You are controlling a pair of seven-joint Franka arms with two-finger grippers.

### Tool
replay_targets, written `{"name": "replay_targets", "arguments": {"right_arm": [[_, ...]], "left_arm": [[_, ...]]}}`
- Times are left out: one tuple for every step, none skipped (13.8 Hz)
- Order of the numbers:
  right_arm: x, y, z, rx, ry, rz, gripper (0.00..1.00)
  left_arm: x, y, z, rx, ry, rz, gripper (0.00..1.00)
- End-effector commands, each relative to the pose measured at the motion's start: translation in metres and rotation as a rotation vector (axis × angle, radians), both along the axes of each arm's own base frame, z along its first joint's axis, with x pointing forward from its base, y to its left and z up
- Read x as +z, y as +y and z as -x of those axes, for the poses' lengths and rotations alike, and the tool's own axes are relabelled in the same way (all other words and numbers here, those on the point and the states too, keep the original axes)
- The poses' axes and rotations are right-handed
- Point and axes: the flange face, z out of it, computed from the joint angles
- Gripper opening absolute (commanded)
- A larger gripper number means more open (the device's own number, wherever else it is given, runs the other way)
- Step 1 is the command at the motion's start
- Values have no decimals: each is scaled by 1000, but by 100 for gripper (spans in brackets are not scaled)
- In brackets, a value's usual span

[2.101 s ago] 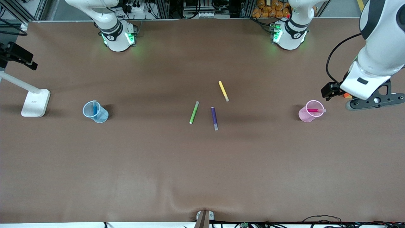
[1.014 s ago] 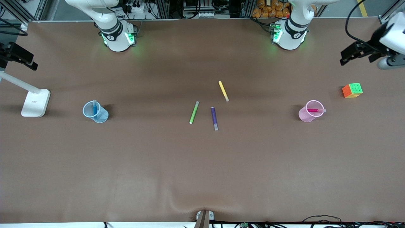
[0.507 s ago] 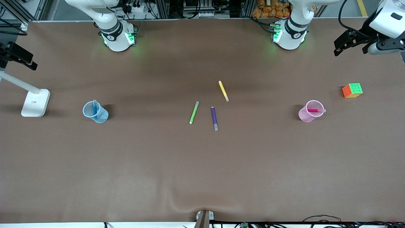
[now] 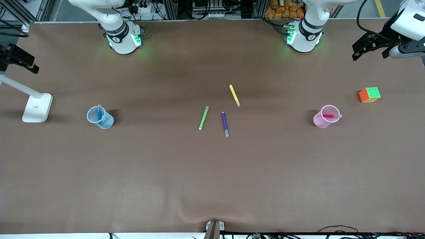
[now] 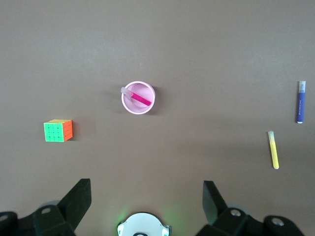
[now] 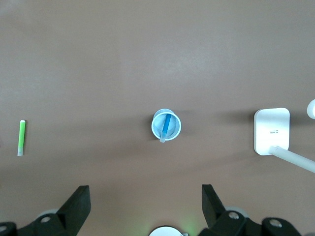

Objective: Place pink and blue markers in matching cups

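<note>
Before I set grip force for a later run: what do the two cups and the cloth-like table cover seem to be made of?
Pink cup and blue cup: probably thin translucent plastic, since the pink marker and blue marker show through the walls. Table cover: matte brown sheet, perhaps paper or vinyl; it ripples near the front camera's edge.

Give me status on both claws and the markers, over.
Left claw and right claw open, empty, high over table. Pink marker in pink cup, blue marker in blue cup. Nothing in the way.
</note>
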Motion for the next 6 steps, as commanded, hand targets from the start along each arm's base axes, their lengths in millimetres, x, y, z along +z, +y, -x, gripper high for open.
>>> {"name": "replay_targets", "arguments": {"right_arm": [[6,-3,7,-7,-11,3,100],[6,-2,7,-6,-11,5,100],[6,-2,7,-6,-11,5,100],[6,-3,7,-7,-11,5,100],[6,-1,7,-4,-11,5,100],[5,-1,6,-3,-9,5,100]], "left_arm": [[7,-1,-6,-16,23,-2,100],[6,-1,-7,-16,27,-3,100],[7,-2,-8,-16,25,-3,100],[5,-2,-10,-16,28,-3,100],[5,-2,-10,-16,28,-3,100],[5,-2,-10,-16,28,-3,100]]}}
